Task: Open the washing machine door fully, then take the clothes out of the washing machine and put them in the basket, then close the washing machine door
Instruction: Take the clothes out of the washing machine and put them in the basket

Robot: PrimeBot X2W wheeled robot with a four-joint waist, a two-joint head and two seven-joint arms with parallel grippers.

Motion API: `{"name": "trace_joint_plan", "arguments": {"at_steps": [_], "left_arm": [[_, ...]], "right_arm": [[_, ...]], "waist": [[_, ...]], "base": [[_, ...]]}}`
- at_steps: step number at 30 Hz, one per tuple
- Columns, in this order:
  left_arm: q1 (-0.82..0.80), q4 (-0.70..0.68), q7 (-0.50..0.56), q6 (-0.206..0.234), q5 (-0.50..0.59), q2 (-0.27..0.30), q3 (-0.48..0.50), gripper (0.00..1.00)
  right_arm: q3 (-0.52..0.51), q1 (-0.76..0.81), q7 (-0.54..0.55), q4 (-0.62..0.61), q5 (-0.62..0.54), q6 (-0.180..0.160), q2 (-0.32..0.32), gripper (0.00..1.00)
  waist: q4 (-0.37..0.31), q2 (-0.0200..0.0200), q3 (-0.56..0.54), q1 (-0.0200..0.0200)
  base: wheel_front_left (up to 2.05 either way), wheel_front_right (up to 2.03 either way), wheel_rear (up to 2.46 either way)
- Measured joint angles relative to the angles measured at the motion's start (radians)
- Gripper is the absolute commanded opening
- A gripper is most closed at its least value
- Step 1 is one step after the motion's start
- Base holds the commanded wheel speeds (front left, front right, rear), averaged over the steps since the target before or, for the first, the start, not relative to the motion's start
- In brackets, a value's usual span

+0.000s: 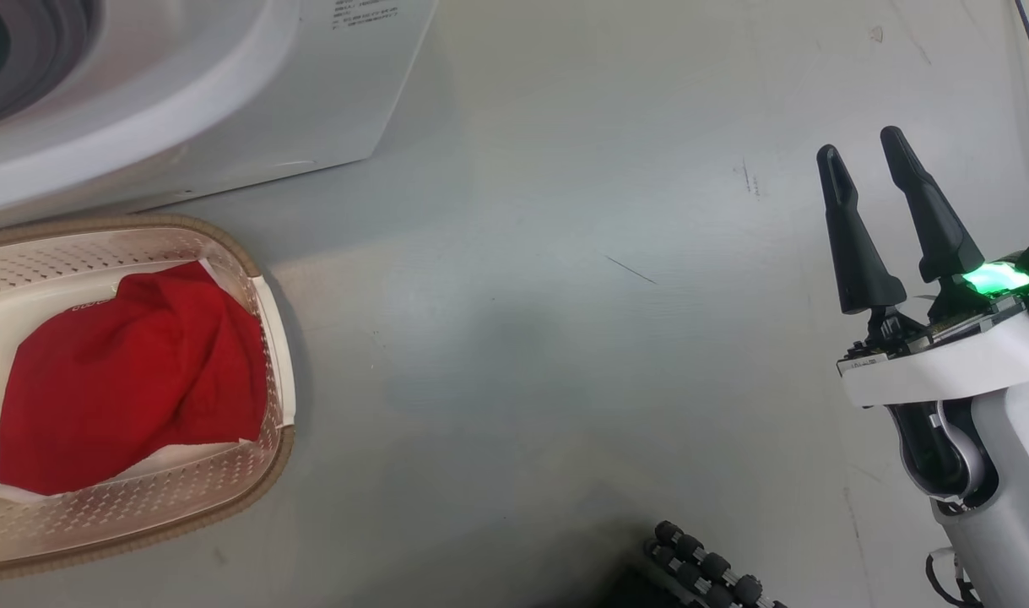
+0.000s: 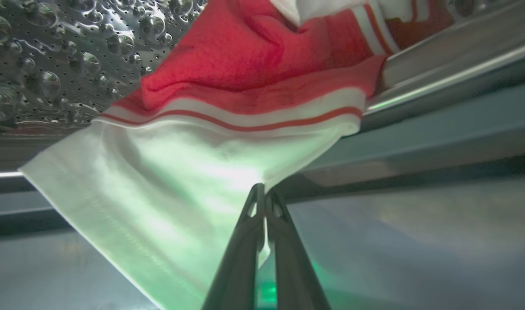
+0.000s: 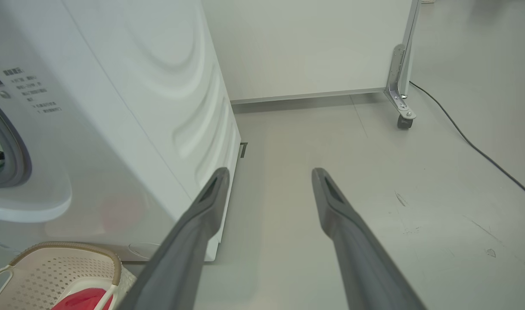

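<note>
The left gripper (image 2: 262, 191), long dark fingers pressed together, pinches the smooth white hem of a soft red garment with white stripes (image 2: 245, 82) spilling from the dimpled, perforated steel drum (image 2: 51, 56). The right gripper (image 1: 860, 143) hangs spread over the grey floor (image 1: 565, 338). A crumpled red cloth (image 1: 134, 380) lies in the cream perforated plastic basket (image 1: 185, 494), brown woven-look rim, just beside the white boxy washing machine (image 1: 311, 110), whose small printed text is too blurred to read.

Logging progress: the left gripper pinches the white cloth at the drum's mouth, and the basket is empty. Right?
No: the basket holds a red garment, as the head view shows. The left gripper is indeed shut on the white cloth at the mouth of the drum.
</note>
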Motion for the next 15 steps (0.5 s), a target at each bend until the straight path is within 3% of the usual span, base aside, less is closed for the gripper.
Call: {"name": "trace_joint_plan", "arguments": {"at_steps": [8, 15], "left_arm": [[0.000, 0.030, -0.090, 0.003, -0.023, -0.003, 0.004, 0.00], [0.003, 0.059, -0.250, 0.003, -0.085, -0.045, 0.000, 0.00]], "right_arm": [[-0.008, -0.001, 0.000, 0.011, -0.002, 0.000, 0.003, 1.00], [-0.029, -0.001, 0.000, 0.017, -0.010, 0.000, 0.002, 1.00]], "waist": [[0.011, 0.0000, -0.027, 0.0000], [0.030, 0.0000, -0.069, 0.0000]], "base": [[0.00, 0.00, 0.00], [0.00, 0.00, 0.00]]}}
